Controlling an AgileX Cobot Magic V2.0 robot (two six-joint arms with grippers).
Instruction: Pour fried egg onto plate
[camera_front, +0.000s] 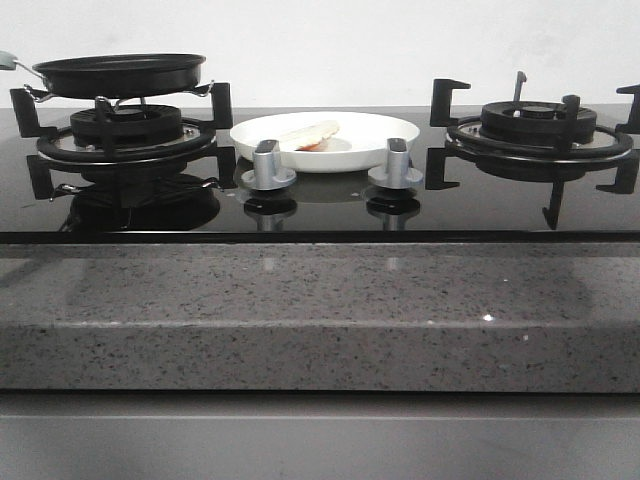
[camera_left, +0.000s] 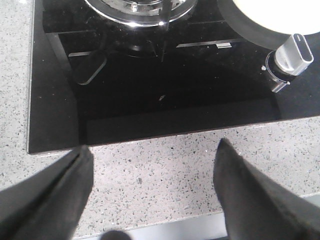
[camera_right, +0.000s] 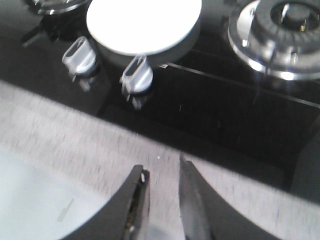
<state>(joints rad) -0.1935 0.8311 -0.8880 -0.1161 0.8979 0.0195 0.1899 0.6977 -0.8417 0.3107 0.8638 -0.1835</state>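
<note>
The white plate (camera_front: 385, 135) sits on the black glass hob between the two burners. The fried egg (camera_front: 312, 133) lies on it as a pale, folded piece with a reddish spot. The black frying pan (camera_front: 118, 74) rests on the left burner and looks empty from this low angle. Neither gripper shows in the front view. My left gripper (camera_left: 152, 147) is wide open and empty over the speckled counter, in front of the hob. My right gripper (camera_right: 161, 165) has its jaws a narrow gap apart, empty, over the counter; the plate (camera_right: 144, 22) shows far ahead as a bright white disc.
Two silver knobs (camera_front: 268, 165) (camera_front: 396, 162) stand just in front of the plate. The right burner (camera_front: 540, 128) has raised black pan supports. The granite counter (camera_front: 320, 300) runs along the hob's front edge. The right wrist view is motion-blurred.
</note>
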